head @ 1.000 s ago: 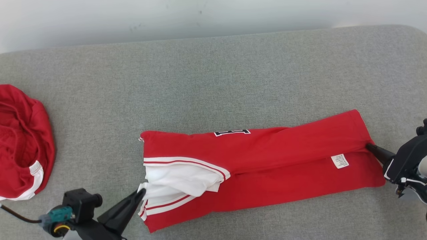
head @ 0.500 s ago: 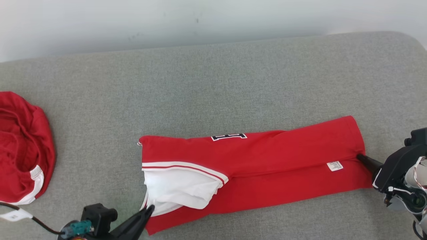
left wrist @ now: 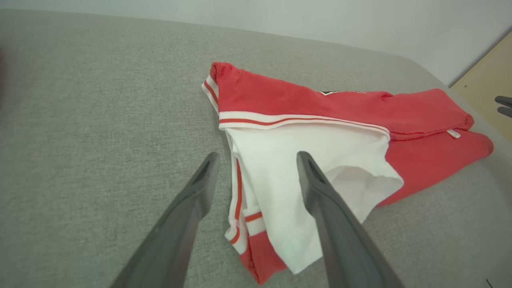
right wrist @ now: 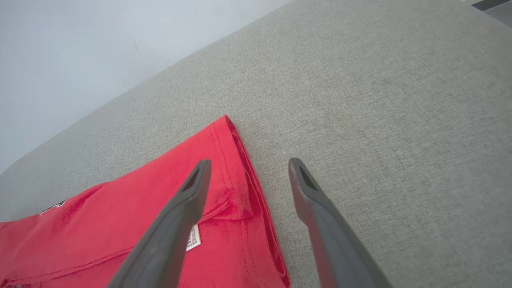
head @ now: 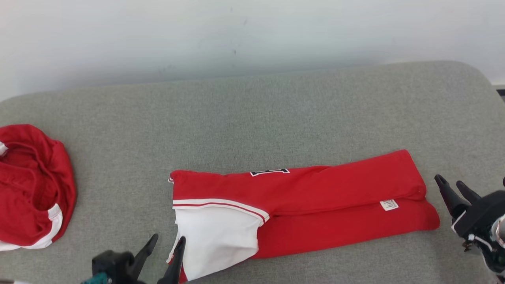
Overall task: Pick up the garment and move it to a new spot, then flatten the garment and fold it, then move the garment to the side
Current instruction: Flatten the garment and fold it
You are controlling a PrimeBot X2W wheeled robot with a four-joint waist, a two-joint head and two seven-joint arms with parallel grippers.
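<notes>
A red garment (head: 315,201) with a white sleeve and striped trim lies folded into a long strip across the grey cushion (head: 252,114). My left gripper (head: 167,240) stands open at the strip's lower left end, beside the white sleeve (left wrist: 304,168), holding nothing. In the left wrist view its fingers (left wrist: 200,188) straddle the striped cuff edge from above. My right gripper (head: 449,182) is open just off the strip's right end, clear of the cloth. From the right wrist, the red hem (right wrist: 240,180) lies between and below the fingers, with a small white label (right wrist: 193,237).
A second red garment (head: 31,189) with white trim lies bunched at the cushion's left edge. A pale wall (head: 236,35) runs behind the cushion. The cushion's rounded right corner (head: 481,79) is near my right arm.
Both grippers have opened and let go of the garment's ends, then drawn back a little. The strip has settled flat. The head camera has tilted, shifting the whole picture down.
</notes>
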